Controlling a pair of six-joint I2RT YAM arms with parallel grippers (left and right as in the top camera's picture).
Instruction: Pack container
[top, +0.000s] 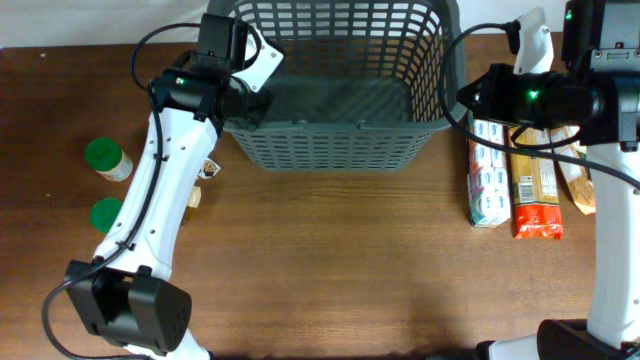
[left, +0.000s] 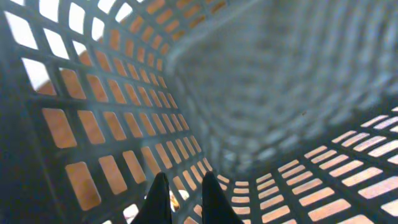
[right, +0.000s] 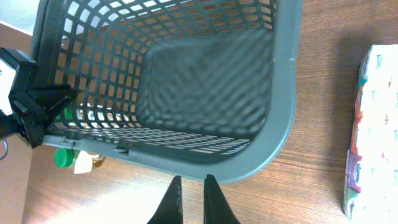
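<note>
The container (top: 340, 160) is a big dark grey lattice basket at the table's back middle, and it looks empty inside. My left gripper (top: 250, 105) is at its left wall. In the left wrist view that gripper (left: 183, 186) is shut, holding nothing that shows, with its tips high up near the container's rim, close to the slotted wall. My right gripper (top: 470, 98) hangs by the right wall. The right wrist view shows it (right: 191, 186) shut and empty over bare wood, just outside the container's rounded rim (right: 280, 124). The left gripper (right: 37, 109) also shows at the opposite rim.
Two green-lidded jars (top: 105, 158) (top: 105, 213) lie left of the left arm, and a small packet right of it. Right of the basket lie a white tissue pack (top: 488, 180) (right: 373, 137), an orange pasta pack (top: 535, 195) and a tan bag (top: 582, 188).
</note>
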